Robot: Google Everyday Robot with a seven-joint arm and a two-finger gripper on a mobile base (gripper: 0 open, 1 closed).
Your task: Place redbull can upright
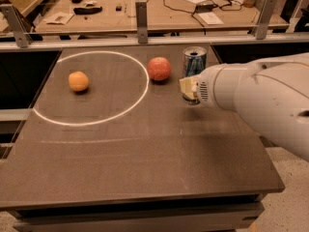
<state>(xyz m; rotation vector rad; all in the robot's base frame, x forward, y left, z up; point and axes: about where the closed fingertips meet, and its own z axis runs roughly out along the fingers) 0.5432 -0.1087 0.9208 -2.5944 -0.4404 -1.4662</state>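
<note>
The redbull can [194, 61] stands upright, blue and silver with a silver top, right of centre at the back of the dark table [145, 168]. My gripper [189, 89] sits at the end of the big white arm [260, 95] that reaches in from the right. It is closed around the can's lower part and leaves its base showing. I cannot tell whether the can rests on the table.
A red-orange round fruit [159, 68] lies just left of the can. A smaller orange fruit [78, 80] lies inside a white chalk circle [140, 98] on the table's left half. A metal rail [145, 40] and a cluttered bench stand behind.
</note>
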